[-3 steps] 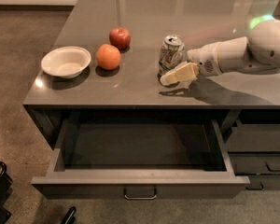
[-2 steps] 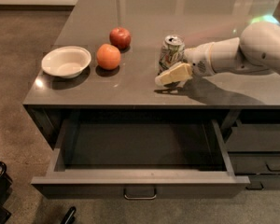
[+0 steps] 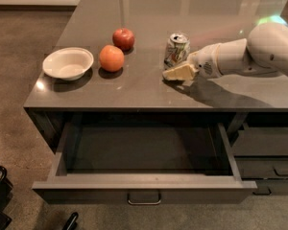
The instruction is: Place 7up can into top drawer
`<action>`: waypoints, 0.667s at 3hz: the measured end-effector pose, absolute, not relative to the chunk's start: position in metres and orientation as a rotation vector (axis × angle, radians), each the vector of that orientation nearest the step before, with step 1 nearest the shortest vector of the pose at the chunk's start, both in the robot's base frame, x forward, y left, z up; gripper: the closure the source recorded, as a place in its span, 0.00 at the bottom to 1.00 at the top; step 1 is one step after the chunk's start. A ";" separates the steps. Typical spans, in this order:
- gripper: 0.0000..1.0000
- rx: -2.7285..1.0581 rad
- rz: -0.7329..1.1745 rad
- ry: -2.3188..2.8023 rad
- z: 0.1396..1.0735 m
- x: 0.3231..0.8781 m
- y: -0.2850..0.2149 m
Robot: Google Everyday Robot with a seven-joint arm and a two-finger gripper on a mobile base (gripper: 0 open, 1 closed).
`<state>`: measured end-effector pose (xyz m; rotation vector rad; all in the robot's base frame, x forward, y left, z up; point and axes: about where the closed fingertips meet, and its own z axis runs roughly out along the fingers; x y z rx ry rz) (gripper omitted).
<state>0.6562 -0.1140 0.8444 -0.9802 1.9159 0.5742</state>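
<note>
Currently the step in hand is the grasp approach: the 7up can [image 3: 176, 49] is not yet secured. The can stands upright on the counter [image 3: 134, 92], toward the right of its middle and well back from the front edge. The top drawer [image 3: 144, 188] is pulled fully out below the counter's front edge, with its bar handle [image 3: 144, 199] facing the camera, so the opening step is judged complete.

Gripper position: the gripper [image 3: 175, 67] is at counter height, reaching in from the right on the pale arm [image 3: 240, 56], directly against the near side of the can's base.

Finger state: one pale finger [image 3: 181, 73] is visible, lying low along the camera side of the can. It sits just beside the base; whether it touches the can cannot be told. The second finger is hidden, probably behind the can. Because the visible finger sits off the wrist's centreline, the jaws are judged to be spread with the can at or between them. Nothing is gripped or lifted.

Next move, as a judgement:
1. Centre the can between the jaws.
2. Close gently. The can is thin-walled and light, so a one-sided push may tip or slide it.
3. Lift clear of the counter, carry forward past the front edge, and lower into the drawer cavity.

An orange [image 3: 111, 57], an apple [image 3: 123, 38] and a bowl [image 3: 68, 63] lie to the left, well apart from the likely carry path.
</note>
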 end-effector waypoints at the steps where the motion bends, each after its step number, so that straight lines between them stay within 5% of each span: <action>1: 0.65 -0.980 0.574 1.916 0.844 0.656 -0.114; 2: 0.89 -0.980 0.575 1.916 0.844 0.656 -0.114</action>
